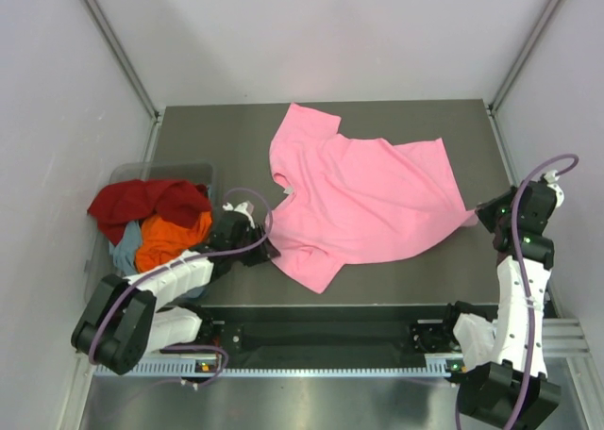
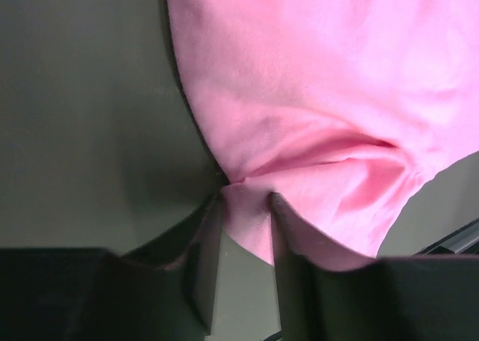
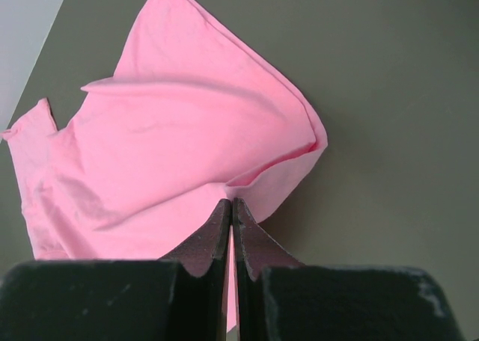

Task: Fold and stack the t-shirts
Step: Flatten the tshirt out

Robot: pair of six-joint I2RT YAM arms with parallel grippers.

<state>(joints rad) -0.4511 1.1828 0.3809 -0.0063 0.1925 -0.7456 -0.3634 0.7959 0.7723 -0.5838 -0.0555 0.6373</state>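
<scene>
The bright pink t-shirt (image 1: pixel 363 199) lies spread and rumpled on the dark table, its neck opening toward the left. My left gripper (image 1: pixel 262 244) is at the shirt's near-left edge. In the left wrist view (image 2: pixel 245 197) its jaws stand apart, with a flap of pink cloth (image 2: pixel 314 79) lying in the gap and creases running from the tips. My right gripper (image 1: pixel 479 216) is at the shirt's right corner. In the right wrist view (image 3: pixel 232 203) it is shut on a fold of the pink cloth (image 3: pixel 172 146). Dark red (image 1: pixel 146 202), orange (image 1: pixel 170 237) and grey-blue (image 1: pixel 125 251) t-shirts lie heaped at the left.
The heaped shirts sit in a clear plastic bin (image 1: pixel 179 166) at the table's left edge. Bare dark table (image 1: pixel 217 133) shows behind and left of the pink shirt. White walls enclose the table on three sides.
</scene>
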